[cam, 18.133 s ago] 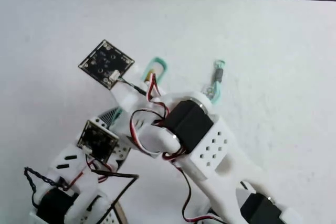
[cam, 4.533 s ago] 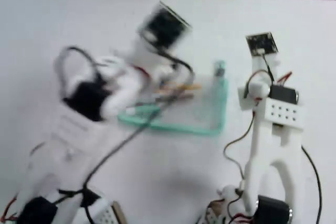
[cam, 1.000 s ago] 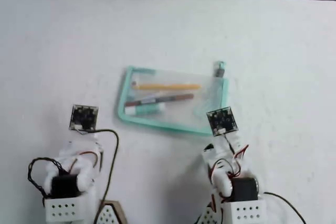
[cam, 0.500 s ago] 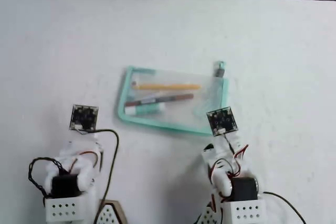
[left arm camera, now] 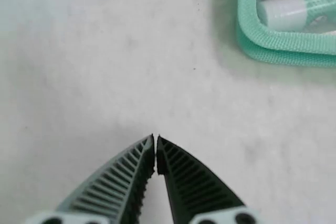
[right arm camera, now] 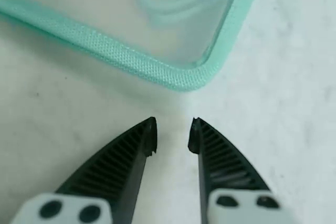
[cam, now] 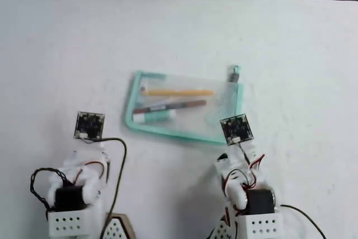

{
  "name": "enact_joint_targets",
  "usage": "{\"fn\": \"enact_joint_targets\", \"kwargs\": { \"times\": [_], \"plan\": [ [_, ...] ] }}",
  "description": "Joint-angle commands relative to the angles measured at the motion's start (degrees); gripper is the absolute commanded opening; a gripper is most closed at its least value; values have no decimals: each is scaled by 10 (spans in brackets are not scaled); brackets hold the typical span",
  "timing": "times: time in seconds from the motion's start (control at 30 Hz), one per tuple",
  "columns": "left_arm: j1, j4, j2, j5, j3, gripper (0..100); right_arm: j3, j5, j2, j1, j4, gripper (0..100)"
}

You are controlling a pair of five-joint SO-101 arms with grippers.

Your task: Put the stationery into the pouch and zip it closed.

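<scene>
A clear pouch with a mint-green edge (cam: 184, 107) lies flat in the middle of the table. Inside it rest a yellow pencil (cam: 178, 92), a dark brown pen (cam: 176, 105) and a white and green marker (cam: 151, 116). Its zipper pull (cam: 234, 73) sticks out at the far right corner. Both arms sit folded back at the near edge. My left gripper (left arm camera: 155, 139) is shut over bare table, near the pouch's corner (left arm camera: 283, 51). My right gripper (right arm camera: 172, 132) is slightly open, empty, just short of the pouch's near right corner (right arm camera: 194, 74).
The white table (cam: 291, 43) stretches wide around the pouch. The left arm's base (cam: 70, 205) and the right arm's base (cam: 249, 202) stand at the near edge. Dark and red objects lie beyond the far edge.
Earlier both arms worked over the pouch; they have since drawn back to the near edge. Over the last second nothing has moved.
</scene>
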Motion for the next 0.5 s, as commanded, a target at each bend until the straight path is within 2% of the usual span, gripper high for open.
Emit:
{"fn": "enact_joint_targets", "kwargs": {
  "times": [0.0, 0.47],
  "plan": [
    [6, -6, 0, 5, -1, 28, 5, 4, -2, 5, 3, 116],
    [5, -6, 0, 5, -1, 28, 5, 5, -2, 3, 3, 116]
  ]
}}
